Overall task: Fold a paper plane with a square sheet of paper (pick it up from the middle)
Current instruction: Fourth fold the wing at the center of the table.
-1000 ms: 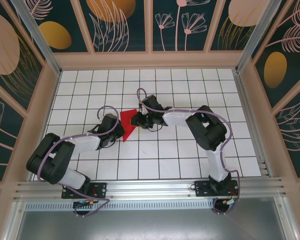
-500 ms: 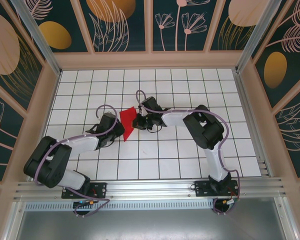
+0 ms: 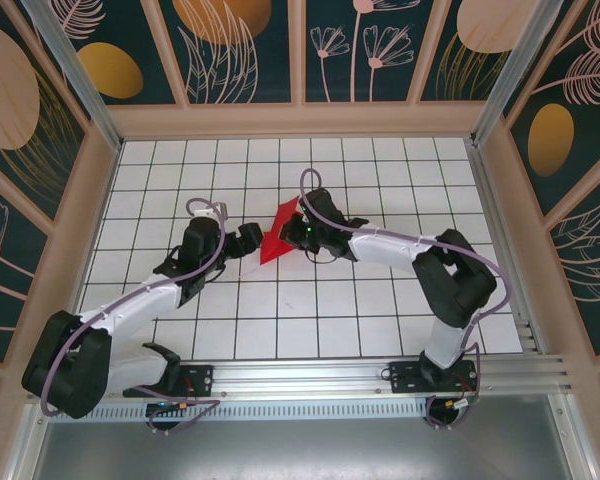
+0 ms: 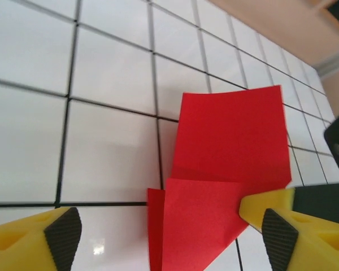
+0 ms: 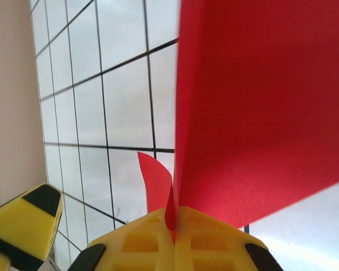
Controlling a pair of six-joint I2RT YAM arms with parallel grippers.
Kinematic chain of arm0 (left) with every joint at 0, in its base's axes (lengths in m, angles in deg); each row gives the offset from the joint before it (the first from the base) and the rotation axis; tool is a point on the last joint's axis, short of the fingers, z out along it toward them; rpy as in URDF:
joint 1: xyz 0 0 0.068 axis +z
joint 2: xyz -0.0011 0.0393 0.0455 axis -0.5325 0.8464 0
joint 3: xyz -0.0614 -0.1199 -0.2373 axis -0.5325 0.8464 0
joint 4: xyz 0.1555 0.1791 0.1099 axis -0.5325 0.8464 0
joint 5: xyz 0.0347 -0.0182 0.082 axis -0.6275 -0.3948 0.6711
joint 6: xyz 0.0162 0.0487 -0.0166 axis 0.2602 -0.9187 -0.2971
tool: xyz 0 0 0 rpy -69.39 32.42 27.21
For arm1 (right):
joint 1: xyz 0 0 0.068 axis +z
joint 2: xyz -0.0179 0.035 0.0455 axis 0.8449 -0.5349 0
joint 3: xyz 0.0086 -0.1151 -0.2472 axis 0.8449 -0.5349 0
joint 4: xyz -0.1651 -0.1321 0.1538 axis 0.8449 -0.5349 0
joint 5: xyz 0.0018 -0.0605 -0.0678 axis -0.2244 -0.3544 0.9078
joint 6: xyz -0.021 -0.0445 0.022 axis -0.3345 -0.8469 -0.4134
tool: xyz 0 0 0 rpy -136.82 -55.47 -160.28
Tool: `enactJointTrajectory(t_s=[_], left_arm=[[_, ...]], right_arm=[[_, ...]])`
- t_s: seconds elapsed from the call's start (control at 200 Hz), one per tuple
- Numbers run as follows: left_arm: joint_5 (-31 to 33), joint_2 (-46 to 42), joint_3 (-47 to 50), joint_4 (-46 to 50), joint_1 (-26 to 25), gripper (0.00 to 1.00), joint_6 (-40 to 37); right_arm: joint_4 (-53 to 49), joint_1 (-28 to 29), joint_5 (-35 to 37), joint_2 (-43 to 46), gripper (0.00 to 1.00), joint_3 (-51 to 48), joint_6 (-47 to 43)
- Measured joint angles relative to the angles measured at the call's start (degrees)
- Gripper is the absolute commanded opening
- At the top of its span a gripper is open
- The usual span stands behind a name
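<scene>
Fold stage, top & wrist views. Red square sheet of paper (image 3: 279, 235), partly folded w/ a creased flap at one end, sits tilted over the white grid table (image 3: 280, 330), approx. mid-table, between both arms. The right gripper (image 5: 174, 228) is closed, yellow fingers pinching one edge of the sheet. The left gripper (image 4: 170, 234) stands wide open, pads to the left of the sheet, clear of the flap; no clamp.
</scene>
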Motion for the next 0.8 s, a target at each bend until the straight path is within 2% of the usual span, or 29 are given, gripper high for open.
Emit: enactJointTrajectory(t_s=[0.21,0.395,0.63,0.801], left_arm=[[-6.78,-0.81,7.41,-11.93,-0.13,0.87,-7.65],[-8.11,0.37,9.57,-19.12,-1.09,0.83,-14.86],[-8.76,7.17,9.84,-24.17,-2.6,0.76,-22.58],[-12.0,12.2,9.77,-27.36,-3.54,0.69,-27.82]], right_arm=[[-3.19,0.26,5.29,0.35,0.0,-1.2,7.56],[-5.2,0.28,6.75,-0.09,0.0,-1.05,12.5],[-8.48,0.31,7.41,-1.68,0.0,2.36,16.31],[-10.08,0.15,7.37,-2.05,0.0,3.3,17.46]])
